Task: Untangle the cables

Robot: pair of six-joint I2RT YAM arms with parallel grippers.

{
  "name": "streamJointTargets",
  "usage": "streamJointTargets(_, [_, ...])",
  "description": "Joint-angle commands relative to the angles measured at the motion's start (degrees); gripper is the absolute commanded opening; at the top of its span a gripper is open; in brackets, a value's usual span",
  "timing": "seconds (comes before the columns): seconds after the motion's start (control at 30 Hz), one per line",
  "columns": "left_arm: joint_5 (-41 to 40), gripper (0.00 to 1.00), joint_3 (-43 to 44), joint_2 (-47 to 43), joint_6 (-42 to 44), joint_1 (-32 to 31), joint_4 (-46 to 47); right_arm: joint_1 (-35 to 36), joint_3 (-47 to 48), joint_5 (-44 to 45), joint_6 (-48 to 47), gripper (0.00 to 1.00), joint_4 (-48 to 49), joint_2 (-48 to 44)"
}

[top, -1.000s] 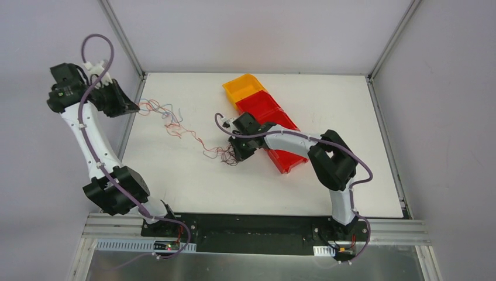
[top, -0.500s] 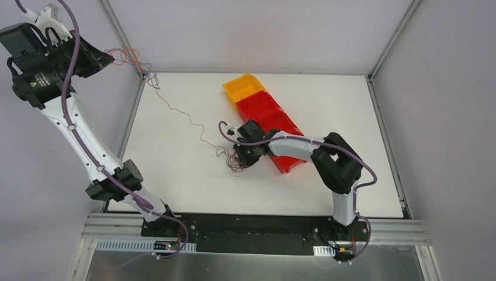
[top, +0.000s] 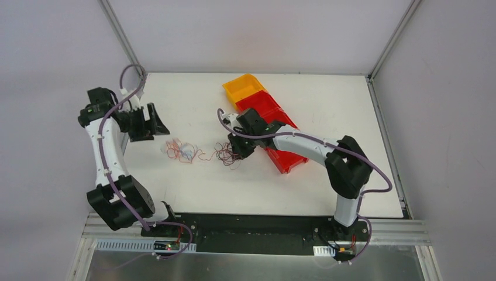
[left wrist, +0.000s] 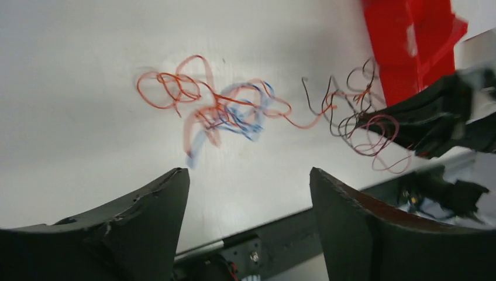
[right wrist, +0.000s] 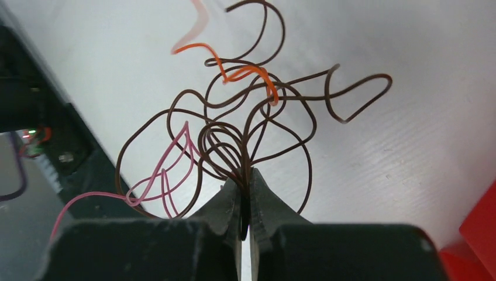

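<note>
Left claw (left wrist: 248, 175) open, empty, above the table (top: 193, 187). Right claw (right wrist: 244, 184) pinching dark strands of the cables (left wrist: 225, 114); rest lies loose.

table (top: 351, 117): white, flat
orange bin (top: 243, 88): far end of row
red bins (top: 264, 107): touching orange bin, row runs diagonally

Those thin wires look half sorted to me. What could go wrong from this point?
1. A thin orange strand joins the loose orange-and-blue wire clump to the dark brown wires pinched in the shut right gripper. Pulling could tighten the knot.
2. The open left gripper holds nothing, so that clump may simply drag along.
3. The red plastic bin sits close beside the right gripper; loops might snag on it.
</note>
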Motion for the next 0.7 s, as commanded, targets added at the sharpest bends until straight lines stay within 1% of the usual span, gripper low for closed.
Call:
streamJointTargets(0.0, [5.57,0.96,-6.48,-2.54,11.38,-2.19,-5.68,0.55,3.89,-8.62,-0.12,0.00,1.16,-7.31])
streamJointTargets(0.03, [10.94,0.99,-7.41,-3.52,11.65,-2.65,-5.60,0.67,4.13,-9.98,0.30,0.00,1.65,-7.65])
streamJointTargets(0.1, [19.45,0.99,-8.39,-4.37,10.63,-5.19,-4.42,0.77,5.27,-12.25,0.84,0.00,2.78,-7.87])
streamJointTargets(0.17, [25.27,0.99,-10.19,-4.46,6.94,-8.72,-0.79,0.85,6.55,-14.89,1.30,0.00,3.81,-7.84])
streamJointTargets(0.2, [28.07,0.99,-11.81,-4.43,3.80,-10.47,2.38,0.93,7.22,-16.23,1.48,0.00,4.35,-7.92])
streamJointTargets(0.27, [29.36,0.99,-15.20,-4.77,-1.62,-14.00,9.79,1.24,8.42,-18.16,1.69,0.00,5.85,-8.09])
streamJointTargets(0.37, [27.30,0.99,-18.32,-4.37,-7.00,-19.28,18.30,2.04,10.16,-18.98,1.51,0.00,6.96,-8.21])
streamJointTargets(0.43, [26.12,0.99,-19.04,-2.87,-9.36,-22.73,20.98,2.56,10.90,-19.37,1.16,0.00,7.50,-8.42])
streamJointTargets(0.5, [25.46,0.99,-19.61,-1.16,-9.84,-25.46,21.88,2.95,11.08,-19.38,0.72,0.00,8.03,-8.96])
streamJointTargets(0.53, [25.53,0.96,-19.88,-0.54,-9.84,-26.74,22.05,3.09,11.08,-19.18,0.58,0.00,8.00,-9.34])
streamJointTargets(0.57, [25.98,0.83,-19.98,-0.25,-9.83,-27.00,22.07,3.09,10.96,-18.78,0.51,0.00,7.95,-9.71])
streamJointTargets(0.63, [26.91,0.47,-20.29,-0.92,-11.49,-25.80,21.93,2.78,9.58,-16.50,-0.43,0.00,6.88,-10.82])
streamJointTargets(0.67, [27.16,0.23,-20.48,-1.76,-11.97,-24.34,21.90,2.41,8.41,-15.62,-1.42,0.01,5.92,-11.49])
